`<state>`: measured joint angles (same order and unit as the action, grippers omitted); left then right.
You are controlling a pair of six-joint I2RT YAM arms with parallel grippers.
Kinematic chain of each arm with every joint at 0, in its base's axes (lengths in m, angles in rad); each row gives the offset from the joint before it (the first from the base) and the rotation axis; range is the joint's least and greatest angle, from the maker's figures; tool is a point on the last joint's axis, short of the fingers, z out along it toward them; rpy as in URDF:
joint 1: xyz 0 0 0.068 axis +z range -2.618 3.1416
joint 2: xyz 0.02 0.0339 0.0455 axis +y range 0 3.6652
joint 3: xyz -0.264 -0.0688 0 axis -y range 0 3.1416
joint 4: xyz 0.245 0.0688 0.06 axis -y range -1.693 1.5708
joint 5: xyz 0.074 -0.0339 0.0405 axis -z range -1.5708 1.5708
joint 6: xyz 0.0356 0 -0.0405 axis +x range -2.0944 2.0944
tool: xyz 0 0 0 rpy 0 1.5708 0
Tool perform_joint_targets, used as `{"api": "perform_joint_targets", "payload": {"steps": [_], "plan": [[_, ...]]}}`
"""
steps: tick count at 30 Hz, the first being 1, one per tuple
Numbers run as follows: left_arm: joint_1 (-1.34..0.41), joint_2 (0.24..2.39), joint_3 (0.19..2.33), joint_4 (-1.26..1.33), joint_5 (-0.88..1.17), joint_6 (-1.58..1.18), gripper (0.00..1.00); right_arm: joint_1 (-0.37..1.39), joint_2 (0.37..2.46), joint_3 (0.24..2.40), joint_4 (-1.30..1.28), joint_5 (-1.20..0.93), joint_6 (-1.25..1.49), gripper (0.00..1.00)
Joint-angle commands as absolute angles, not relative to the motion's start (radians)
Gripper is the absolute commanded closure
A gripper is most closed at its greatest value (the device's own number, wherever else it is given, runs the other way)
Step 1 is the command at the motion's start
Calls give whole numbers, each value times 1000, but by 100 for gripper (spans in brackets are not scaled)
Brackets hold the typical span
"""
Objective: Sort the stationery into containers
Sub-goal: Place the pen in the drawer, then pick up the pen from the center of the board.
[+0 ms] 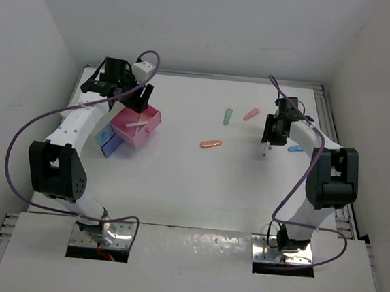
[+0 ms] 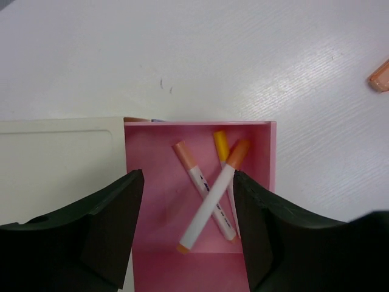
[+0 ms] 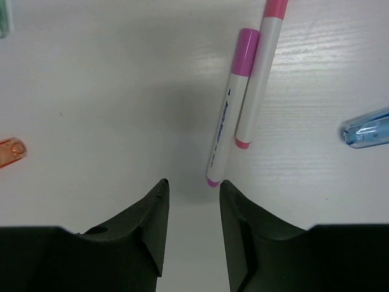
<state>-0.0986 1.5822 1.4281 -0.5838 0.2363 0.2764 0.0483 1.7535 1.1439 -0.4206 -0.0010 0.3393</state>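
The pink box (image 1: 141,132) holds three crossed pens (image 2: 209,204), white with orange and yellow ends. My left gripper (image 1: 142,99) hangs open and empty above it, a finger on either side of the pens (image 2: 186,176). The blue box (image 1: 106,140) sits beside the pink one, partly under the arm. My right gripper (image 1: 269,135) is open and empty low over the table (image 3: 193,182). Two white pens with pink caps (image 3: 231,103) lie just ahead of its fingertips. Orange (image 1: 211,145), green (image 1: 228,116), pink (image 1: 251,114) and light-blue (image 1: 295,148) marker pieces lie on the table.
A cream flat panel (image 2: 61,158) adjoins the pink box on its left. The light-blue piece (image 3: 366,129) lies right of the right gripper, and the orange piece (image 3: 11,151) lies to its left. White walls enclose the table on three sides.
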Motion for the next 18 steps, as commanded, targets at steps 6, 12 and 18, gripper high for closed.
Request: {"api": "perform_joint_targets", "payload": {"steps": [6,12,18], "plan": [[-117,1522,1529,-561,275,226,31,49,1804,1158,-433,78,345,65],[-123,1497,1542,-560,275,212,30,55,1835,1140,-440,126,367,68],[-124,1494,1542,-560,268,212,30,58,1881,1149,-422,112,367,69]]}}
